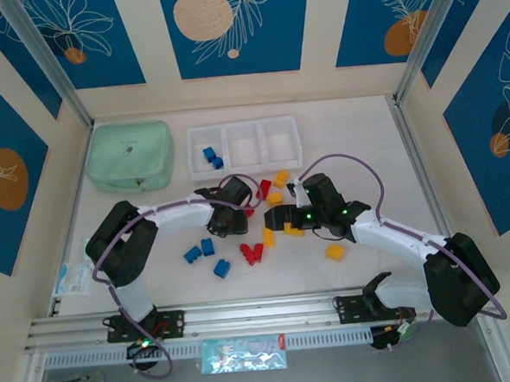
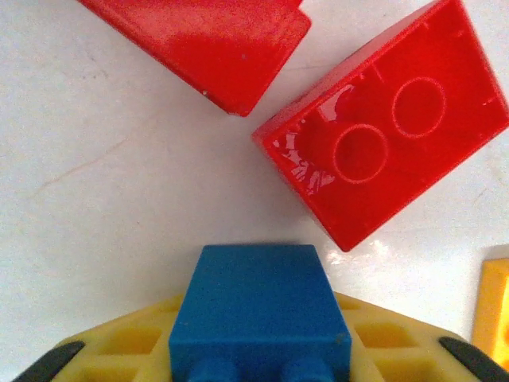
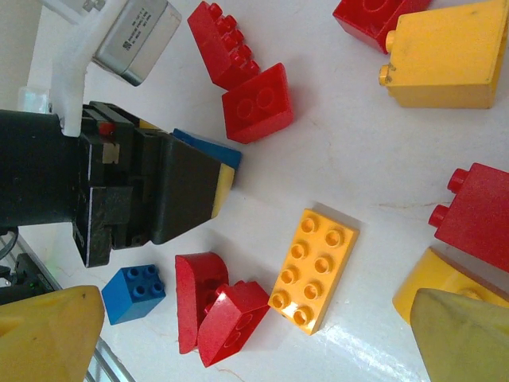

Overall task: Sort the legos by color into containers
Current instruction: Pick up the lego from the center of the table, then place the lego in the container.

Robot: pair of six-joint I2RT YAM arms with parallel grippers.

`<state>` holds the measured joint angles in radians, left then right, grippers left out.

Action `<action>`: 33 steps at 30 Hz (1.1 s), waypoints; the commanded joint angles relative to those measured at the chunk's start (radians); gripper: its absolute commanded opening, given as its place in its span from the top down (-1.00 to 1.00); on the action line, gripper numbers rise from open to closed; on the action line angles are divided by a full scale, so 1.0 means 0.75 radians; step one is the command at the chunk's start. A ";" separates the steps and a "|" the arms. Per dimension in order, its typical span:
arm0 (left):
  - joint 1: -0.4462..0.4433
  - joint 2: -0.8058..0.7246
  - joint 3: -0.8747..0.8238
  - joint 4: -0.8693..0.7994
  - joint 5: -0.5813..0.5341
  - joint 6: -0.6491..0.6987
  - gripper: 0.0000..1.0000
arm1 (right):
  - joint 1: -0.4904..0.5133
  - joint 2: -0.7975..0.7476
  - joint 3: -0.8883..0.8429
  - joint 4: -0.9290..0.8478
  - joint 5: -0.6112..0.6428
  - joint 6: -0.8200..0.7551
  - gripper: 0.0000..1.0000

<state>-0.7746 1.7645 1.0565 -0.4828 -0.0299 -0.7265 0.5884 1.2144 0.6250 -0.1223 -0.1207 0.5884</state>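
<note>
Left wrist view had a small blue studded plastic brick (image 2: pixel 258 306) pinched between the yellow pads (image 2: pixel 119 346) of the left gripper (image 1: pixel 237 216), with the jaws pressed onto its two flanks. The brick's long axis ran straight out along the fingers, studs turned back toward the wrist and the smooth end pointing forward over the white tabletop (image 2: pixel 103 175). Whether it rested on the table or hung just clear of it could not be told. Two loose red plastic bricks (image 2: pixel 382 135) lay just ahead of it.

From the top external view, the row of three white square plastic open-top bins (image 1: pixel 226 149) lay near the left gripper, beyond it on the side away from the arm bases. The left-end compartment held two blue bricks (image 1: pixel 211 157) and sat almost straight ahead of the gripper, a touch to its left. A mint-green zippered pouch (image 1: pixel 130 155) stood just beside that end of the row.

The coming move looked like a lift and a short carry outward to that blue compartment, and the left arm was clearly the nearer one for it. The right gripper (image 3: pixel 254 342), fingers spread wide and holding nothing, hung over the scattered red and yellow-orange bricks close beside the left gripper, so the lift would likely need to go up before going across.
</note>
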 commanded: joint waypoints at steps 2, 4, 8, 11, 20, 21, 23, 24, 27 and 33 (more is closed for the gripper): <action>-0.012 -0.056 0.026 -0.010 0.004 0.026 0.49 | -0.008 -0.007 0.007 -0.009 -0.019 -0.009 -0.98; -0.012 -0.086 0.030 -0.028 -0.014 0.035 0.54 | -0.011 -0.012 0.017 -0.018 -0.021 -0.010 -0.98; -0.006 -0.175 0.037 -0.056 -0.045 0.054 0.62 | -0.017 -0.024 0.046 -0.027 -0.029 -0.015 -0.98; 0.005 -0.244 0.068 -0.101 -0.129 0.088 0.63 | -0.013 -0.022 0.087 -0.038 -0.025 -0.027 -0.98; 0.159 -0.259 0.362 -0.262 -0.239 0.284 0.63 | -0.026 0.054 0.204 -0.012 -0.050 -0.046 -0.98; 0.181 -0.248 0.396 -0.259 -0.245 0.309 0.63 | -0.029 0.068 0.222 -0.013 -0.051 -0.050 -0.98; 0.227 -0.212 0.460 -0.254 -0.257 0.334 0.63 | -0.037 0.093 0.249 -0.007 -0.052 -0.059 -0.98; 0.256 -0.183 0.501 -0.251 -0.247 0.344 0.63 | -0.045 0.107 0.263 -0.006 -0.053 -0.061 -0.98; 0.327 -0.082 0.618 -0.241 -0.238 0.371 0.64 | -0.072 0.158 0.309 -0.003 -0.066 -0.050 -0.98; 0.414 0.171 0.865 -0.211 -0.239 0.420 0.65 | -0.101 0.231 0.381 -0.006 -0.083 -0.057 -0.98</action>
<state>-0.4850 1.8236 1.6352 -0.6346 -0.1963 -0.4564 0.5186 1.3731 0.8745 -0.1226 -0.1558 0.5652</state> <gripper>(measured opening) 0.331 0.990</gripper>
